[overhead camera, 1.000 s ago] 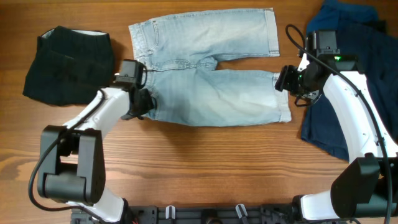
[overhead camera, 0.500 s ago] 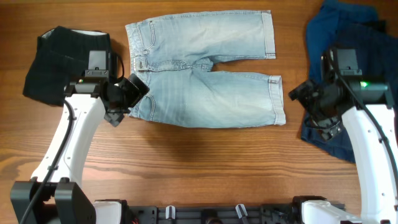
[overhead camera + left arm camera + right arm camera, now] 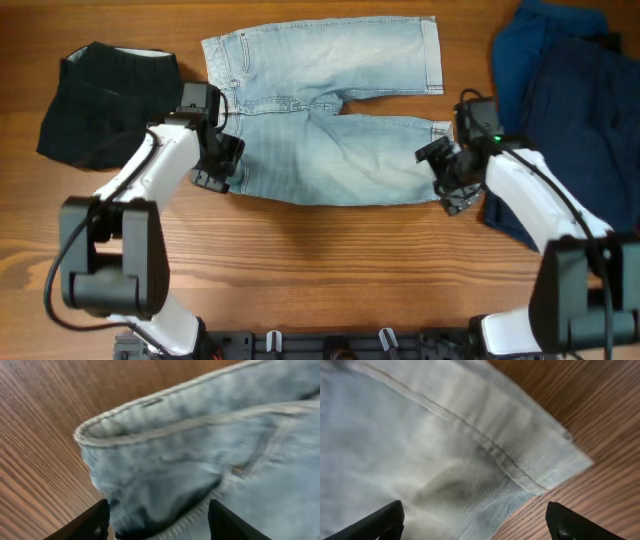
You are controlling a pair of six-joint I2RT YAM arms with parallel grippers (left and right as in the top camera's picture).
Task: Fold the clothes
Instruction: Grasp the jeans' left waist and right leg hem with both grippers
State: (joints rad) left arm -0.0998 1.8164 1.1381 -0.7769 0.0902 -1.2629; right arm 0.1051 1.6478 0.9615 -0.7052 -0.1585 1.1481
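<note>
At opposite ends of the jeans (image 3: 340,160), lying lengthwise left to right, left gripper (image 3: 218,168) straddles the waistband (image 3: 150,425), right gripper (image 3: 447,185) the near hem (image 3: 520,455); both gape wide, gripping nothing.

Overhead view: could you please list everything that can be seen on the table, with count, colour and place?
jeans: one, light blue, spread flat at the top middle, waistband to the left
black garment: one, black, folded at the top left
dark blue clothes: a pile, number of pieces unclear, at the top right
table: one, brown wood, under everything
left gripper: one, black, at the waistband end of the lower leg, fingers apart with denim between them
right gripper: one, black, at the hem of the lower leg, fingers apart over the cloth
</note>
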